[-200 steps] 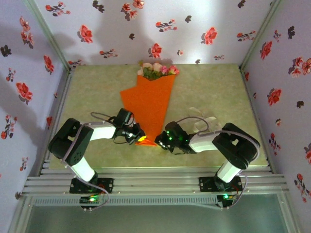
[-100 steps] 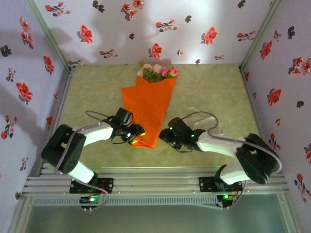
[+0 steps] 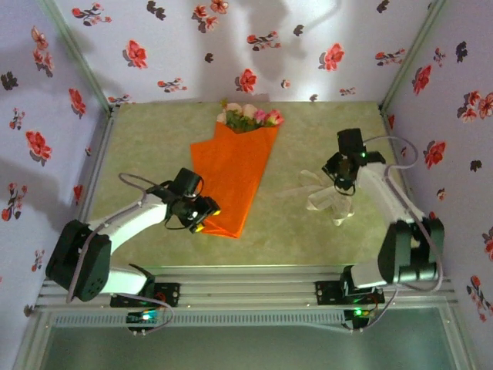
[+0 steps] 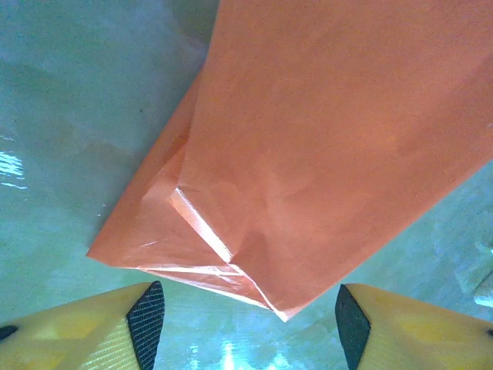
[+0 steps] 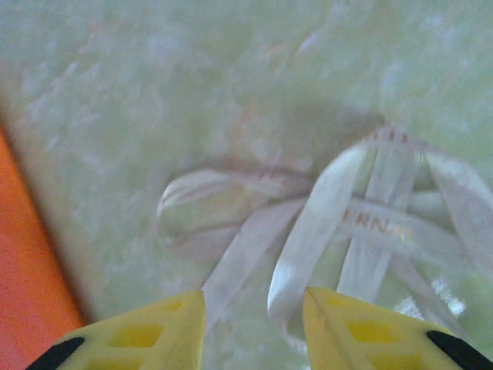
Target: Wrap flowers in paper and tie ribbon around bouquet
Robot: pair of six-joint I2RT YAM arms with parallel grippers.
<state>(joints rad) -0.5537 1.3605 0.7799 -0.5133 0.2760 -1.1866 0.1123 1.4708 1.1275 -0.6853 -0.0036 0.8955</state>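
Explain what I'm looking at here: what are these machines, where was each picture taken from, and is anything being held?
Two robot arms are bolted at the near edge of a green table. The wide picture comes from a camera above and behind them. The two close-ups come from a camera on each wrist, its yellow fingers at the bottom. On the table lies a bouquet: an orange paper cone with flowers at its far end. To its right lies a loose cream ribbon. The left tool is open at the cone's narrow tip; the right tool is open over the ribbon. Neither appears to grip anything.
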